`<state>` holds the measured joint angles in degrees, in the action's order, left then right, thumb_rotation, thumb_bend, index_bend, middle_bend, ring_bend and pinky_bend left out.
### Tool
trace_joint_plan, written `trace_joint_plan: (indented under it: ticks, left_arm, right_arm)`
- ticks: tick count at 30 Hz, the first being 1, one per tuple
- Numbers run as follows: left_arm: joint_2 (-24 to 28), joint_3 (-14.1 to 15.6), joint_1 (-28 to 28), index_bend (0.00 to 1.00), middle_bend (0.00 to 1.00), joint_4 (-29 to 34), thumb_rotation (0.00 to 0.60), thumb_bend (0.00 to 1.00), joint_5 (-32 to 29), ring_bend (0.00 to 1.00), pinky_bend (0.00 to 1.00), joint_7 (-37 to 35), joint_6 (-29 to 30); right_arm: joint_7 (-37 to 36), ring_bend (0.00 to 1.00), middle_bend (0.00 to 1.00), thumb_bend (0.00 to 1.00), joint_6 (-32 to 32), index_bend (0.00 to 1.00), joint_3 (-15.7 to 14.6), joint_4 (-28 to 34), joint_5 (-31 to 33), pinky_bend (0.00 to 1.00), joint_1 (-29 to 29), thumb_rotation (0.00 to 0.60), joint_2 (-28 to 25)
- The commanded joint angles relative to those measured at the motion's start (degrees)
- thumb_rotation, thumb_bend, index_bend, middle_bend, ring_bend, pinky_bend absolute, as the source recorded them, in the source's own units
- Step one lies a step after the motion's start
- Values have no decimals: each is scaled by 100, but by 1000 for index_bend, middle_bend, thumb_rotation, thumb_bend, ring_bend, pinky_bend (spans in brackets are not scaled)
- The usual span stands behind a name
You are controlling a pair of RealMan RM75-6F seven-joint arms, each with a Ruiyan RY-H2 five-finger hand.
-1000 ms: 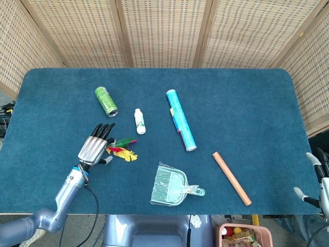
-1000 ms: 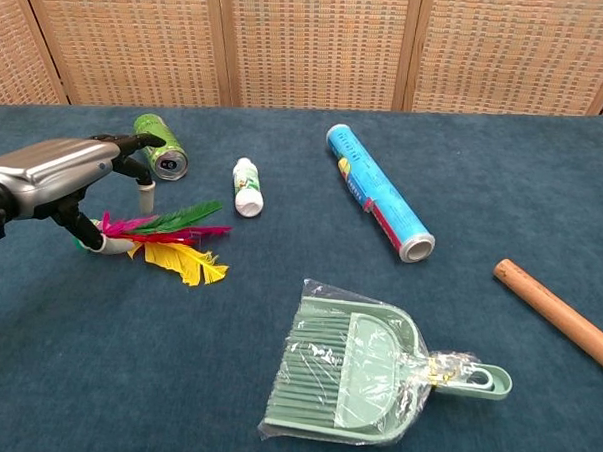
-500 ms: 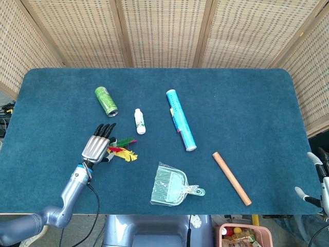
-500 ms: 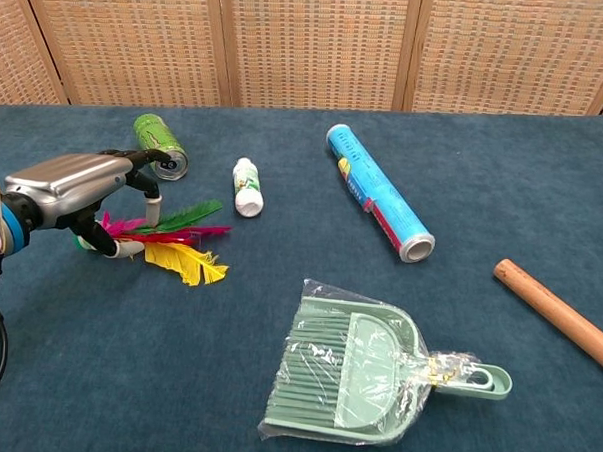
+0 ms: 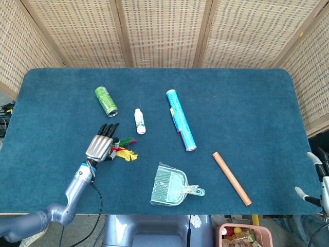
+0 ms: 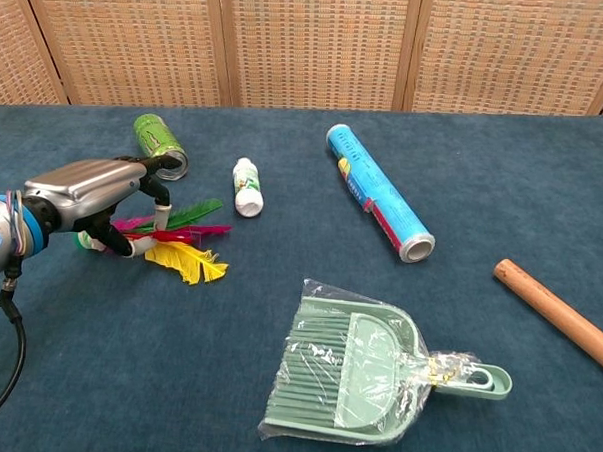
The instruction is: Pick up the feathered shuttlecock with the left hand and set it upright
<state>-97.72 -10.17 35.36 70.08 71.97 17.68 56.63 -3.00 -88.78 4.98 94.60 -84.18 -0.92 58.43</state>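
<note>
Feathers in green, pink, red and yellow mark the shuttlecock [image 6: 176, 243], which lies on its side on the blue counter [image 5: 247, 108], near the front left. Its base end points toward your left hand [image 5: 101, 145], and the feathers fan out to the right. Your left hand sits palm down over that base end. In the chest view its fingers [image 6: 160, 206] curl down around the base, one fingertip coming down at the near feathers, but you cannot tell from either view whether they actually grip it. The shuttlecock is not upright.

Behind the hand, a green can [image 5: 106, 100] lies on its side. A small white bottle [image 5: 139, 121] lies just beyond the feather tips, apart from them. Further right, a long blue roll [image 5: 180, 119] lies pointing away from you. Toward the front middle sits a pale green dustpan [image 6: 363, 370] wrapped in clear plastic, handle to the right. A wooden stick [image 5: 231, 178] lies at an angle to the right of it.

Your right hand [image 5: 317, 180] shows only at the right edge of the head view, off the counter, fingers spread and holding nothing. Woven screens [image 5: 164, 31] stand behind the counter.
</note>
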Motion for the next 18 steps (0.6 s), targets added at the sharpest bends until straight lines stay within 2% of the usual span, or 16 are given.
trace_joint_plan:
  ticks: [1,5,11,18]
  left_arm:
    - [-16,4,33,559,0,7,600,402,-46,0,0,60,-17]
    - [-35,9,59,580,0,10,600,416,-134,0,0,135,-50]
    - [-53,20,71,634,0,1,600,499,-206,0,0,202,-28]
    - [46,29,44,670,0,115,600,503,-230,0,0,120,52]
  right_arm:
    - [8,0,0,0,-4,0,-2,0,-3,0,0,600,0]
    - [6,0,0,0,-4,0,-4,0,-2,0,0,600,-2]
    - [-9,0,0,0,-11,0,-4,-5,-6,0,-1,600,-8]
    - [-9,0,0,0,-14,0,-9,-4,-17,0,3,600,-7]
